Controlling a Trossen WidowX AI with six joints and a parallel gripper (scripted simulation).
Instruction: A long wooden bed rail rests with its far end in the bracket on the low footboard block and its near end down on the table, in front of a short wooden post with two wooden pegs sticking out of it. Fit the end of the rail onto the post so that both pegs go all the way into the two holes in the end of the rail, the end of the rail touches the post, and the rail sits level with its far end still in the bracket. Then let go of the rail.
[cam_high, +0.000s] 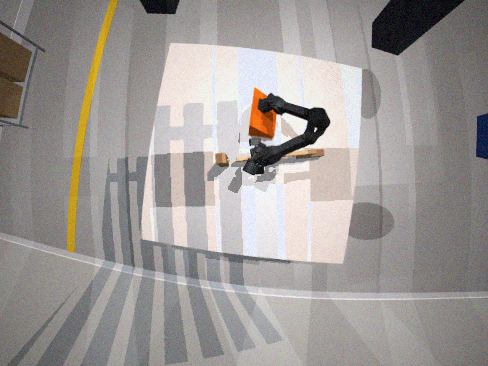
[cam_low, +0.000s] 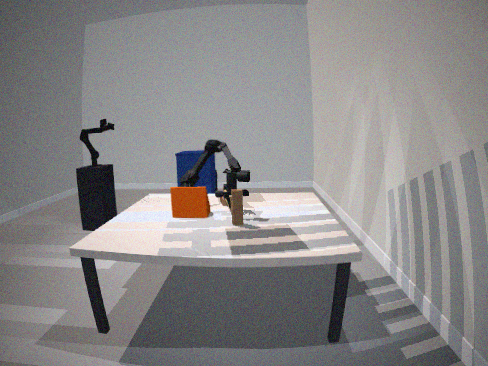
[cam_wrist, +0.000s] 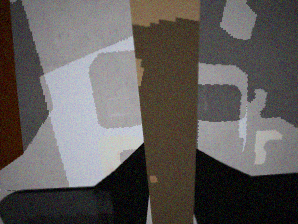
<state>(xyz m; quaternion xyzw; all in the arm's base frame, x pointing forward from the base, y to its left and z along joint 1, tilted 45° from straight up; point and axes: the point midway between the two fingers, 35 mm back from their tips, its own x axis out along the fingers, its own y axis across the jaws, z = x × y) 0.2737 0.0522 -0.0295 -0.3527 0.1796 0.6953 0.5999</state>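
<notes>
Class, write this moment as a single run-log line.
gripper: shut on rail | rail end: short of post | pegs: not seated | phase: holding

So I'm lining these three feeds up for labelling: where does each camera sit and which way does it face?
Top: overhead, looking straight down on the table; shows the whole arm on its orange base.
Exterior: low in the room, facing the table's post end; shows the arm and the post.
Wrist: on the arm, looking along the rail shut in the gripper; shows the rail and the dark fingers.
Top and wrist share the rail.
</notes>
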